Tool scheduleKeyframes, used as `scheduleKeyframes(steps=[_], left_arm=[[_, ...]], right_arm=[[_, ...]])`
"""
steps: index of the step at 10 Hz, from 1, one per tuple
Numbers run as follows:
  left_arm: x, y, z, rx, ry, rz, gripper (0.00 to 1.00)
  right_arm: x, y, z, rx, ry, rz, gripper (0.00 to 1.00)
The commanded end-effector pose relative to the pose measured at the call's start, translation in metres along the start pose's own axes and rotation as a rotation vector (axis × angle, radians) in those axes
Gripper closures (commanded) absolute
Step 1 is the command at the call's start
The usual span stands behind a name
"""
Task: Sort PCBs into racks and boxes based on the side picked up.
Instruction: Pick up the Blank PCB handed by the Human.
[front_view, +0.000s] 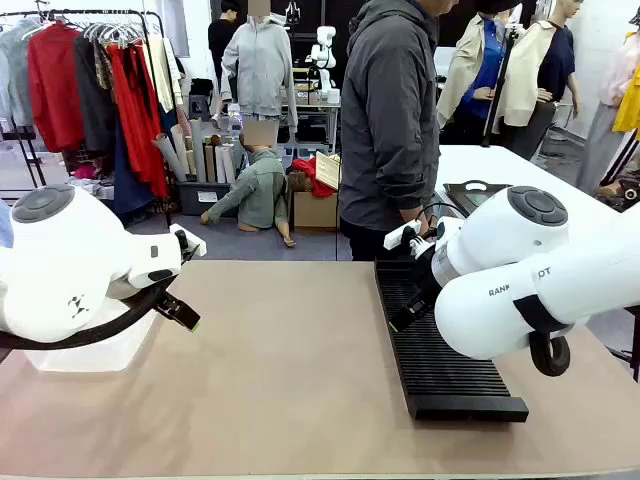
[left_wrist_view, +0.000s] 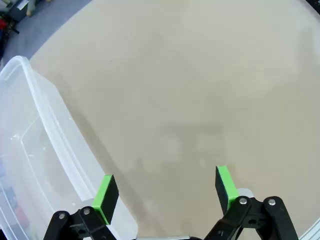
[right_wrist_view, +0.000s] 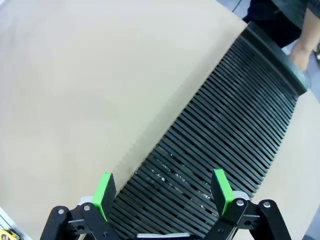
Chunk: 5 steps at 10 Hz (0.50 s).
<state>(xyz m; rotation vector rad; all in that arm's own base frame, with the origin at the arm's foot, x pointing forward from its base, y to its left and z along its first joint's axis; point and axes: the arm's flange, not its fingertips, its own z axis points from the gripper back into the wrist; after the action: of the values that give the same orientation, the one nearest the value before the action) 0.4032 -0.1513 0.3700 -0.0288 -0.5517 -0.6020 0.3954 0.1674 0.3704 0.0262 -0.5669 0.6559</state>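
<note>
No PCBs are in view. The long black slotted rack (front_view: 440, 350) lies on the right half of the table, running away from me. My right gripper (front_view: 408, 305) hangs open over its left edge; in the right wrist view the open gripper (right_wrist_view: 162, 190) holds nothing, with the rack (right_wrist_view: 225, 125) under it. The clear plastic box (front_view: 90, 355) stands at the table's left, under my left arm. My left gripper (front_view: 185, 300) hovers open beside it; in the left wrist view the empty gripper (left_wrist_view: 162, 192) is over bare table, next to the box's rim (left_wrist_view: 45, 115).
A person in a grey jacket (front_view: 390, 120) stands at the far side, one hand (right_wrist_view: 300, 50) near the rack's far end. The tan tabletop (front_view: 290, 350) is bare between box and rack. A white table with a black tray (front_view: 470, 195) stands behind on the right.
</note>
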Motion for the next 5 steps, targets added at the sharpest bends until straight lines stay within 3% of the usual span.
scheduleKeyframes(steps=[1,5], left_arm=[[0.0001,0.0000,0.0001,0.000,0.000,0.000,0.00],[0.0001,0.0000,0.0001,0.000,0.000,0.000,0.00]], right_arm=[[0.0000,0.0000,0.0001,0.000,0.000,0.000,0.00],[0.0000,0.0000,0.0001,0.000,0.000,0.000,0.00]])
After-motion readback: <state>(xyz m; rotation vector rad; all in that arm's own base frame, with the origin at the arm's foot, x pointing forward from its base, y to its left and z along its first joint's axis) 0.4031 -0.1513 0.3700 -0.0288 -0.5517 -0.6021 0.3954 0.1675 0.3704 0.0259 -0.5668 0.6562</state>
